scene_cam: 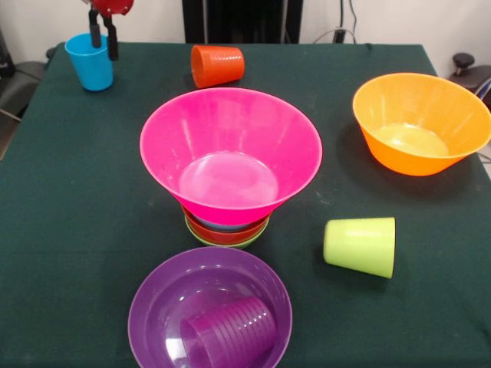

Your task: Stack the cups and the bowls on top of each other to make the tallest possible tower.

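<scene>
One claw [103, 46] is seen at the far corner of the table, hanging from the red wrist, its two dark fingers pointed down over the blue cup [90, 61]. The cup is stood upright, mouth up, so its long axis is vertical and in line with the claw's approach. The cup's rim is straddled on the side nearest the table's middle: one finger is seen inside or against the mouth, the other just outside the wall. Whether the wall is actually pinched cannot be told; the fingers are set narrow, a little apart.

The tower [229, 222] is placed well away from the claw, toward the camera and toward the table's middle. It is made of small nested bowls, green at the bottom, orange above, a blue sliver inside, and is topped by the large pink bowl [230, 153], mouth up.

The orange cup [218, 65] is laid on its side beside the claw, toward the table's middle. The lime green cup [360, 245] is laid on its side beyond the tower. The purple cup [229, 333] is laid on its side inside the purple bowl [153, 307], farther than the tower from the claw. The large orange-yellow bowl [420, 123] is set across the table.

The step is judged as a grasp of the blue cup, to be carried to the pink bowl.
</scene>
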`<move>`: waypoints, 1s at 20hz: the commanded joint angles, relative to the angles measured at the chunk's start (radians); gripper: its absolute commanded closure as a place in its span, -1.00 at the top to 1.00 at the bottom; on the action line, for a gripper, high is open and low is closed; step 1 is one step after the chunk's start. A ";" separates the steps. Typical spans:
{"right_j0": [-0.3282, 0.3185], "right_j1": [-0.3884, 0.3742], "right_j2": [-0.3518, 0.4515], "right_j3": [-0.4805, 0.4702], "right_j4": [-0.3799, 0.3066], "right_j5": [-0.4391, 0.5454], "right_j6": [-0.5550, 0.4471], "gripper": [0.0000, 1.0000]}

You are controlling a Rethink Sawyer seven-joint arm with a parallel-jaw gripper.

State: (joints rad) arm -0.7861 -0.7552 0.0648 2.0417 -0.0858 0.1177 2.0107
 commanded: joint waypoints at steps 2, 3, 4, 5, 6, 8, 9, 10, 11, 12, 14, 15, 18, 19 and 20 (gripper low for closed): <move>0.017 0.058 0.096 0.066 -0.049 -0.045 0.091 1.00; 0.014 0.058 0.098 0.068 -0.050 -0.045 0.089 1.00; 0.012 0.055 0.098 0.069 -0.051 -0.043 0.086 1.00; 0.008 0.051 0.100 0.073 -0.051 -0.038 0.083 1.00; 0.003 0.047 0.102 0.077 -0.053 -0.037 0.080 1.00; -0.008 0.040 0.107 0.086 -0.056 -0.035 0.076 1.00; -0.013 0.038 0.109 0.089 -0.057 -0.036 0.075 1.00; -0.017 0.036 0.108 0.093 -0.061 -0.041 0.074 1.00; -0.022 0.033 0.110 0.097 -0.063 -0.043 0.073 1.00; -0.027 0.030 0.112 0.102 -0.065 -0.042 0.070 1.00; -0.040 0.029 0.119 0.109 -0.069 -0.042 0.065 1.00; -0.046 0.031 0.123 0.112 -0.072 -0.045 0.064 1.00; -0.053 0.046 0.123 0.112 -0.084 -0.065 0.068 1.00; -0.053 0.052 0.122 0.108 -0.088 -0.070 0.070 1.00; -0.055 0.059 0.122 0.105 -0.093 -0.076 0.071 1.00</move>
State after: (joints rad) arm -0.8411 -0.7554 0.0839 2.0938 -0.1121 0.1058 2.0107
